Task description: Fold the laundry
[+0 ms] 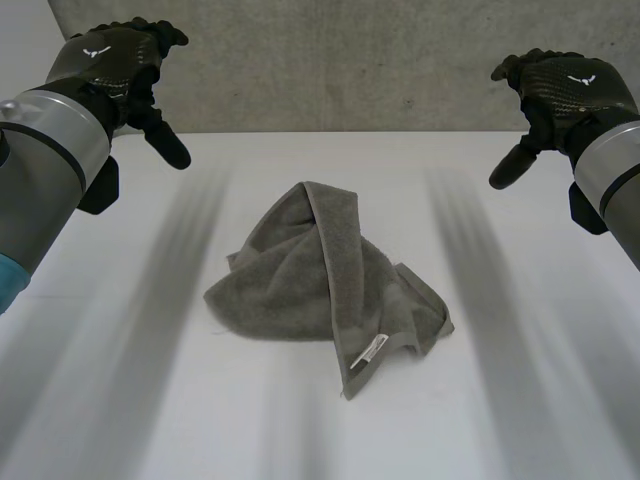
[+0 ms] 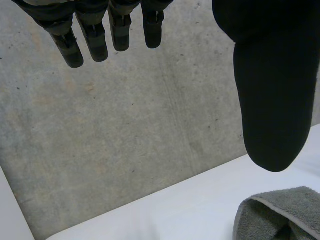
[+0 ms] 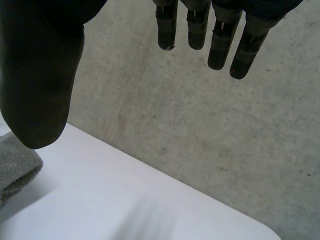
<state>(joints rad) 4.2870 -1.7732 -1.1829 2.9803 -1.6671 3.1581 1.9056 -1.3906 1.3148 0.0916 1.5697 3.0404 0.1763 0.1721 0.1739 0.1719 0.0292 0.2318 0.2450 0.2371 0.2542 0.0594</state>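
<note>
A grey towel (image 1: 322, 276) lies crumpled in a heap on the middle of the white table (image 1: 120, 400), with a hemmed band running over it and a small white label near its front corner. My left hand (image 1: 112, 62) hovers high over the table's far left, open, fingers relaxed and holding nothing. My right hand (image 1: 560, 88) hovers high at the far right, also open and empty. Beyond the thumb in the left wrist view lies an edge of the towel (image 2: 280, 215). In the right wrist view a towel (image 3: 15, 167) corner lies below the thumb.
A grey concrete floor shows beyond the table's far edge. The bare white tabletop spreads on all sides of the towel.
</note>
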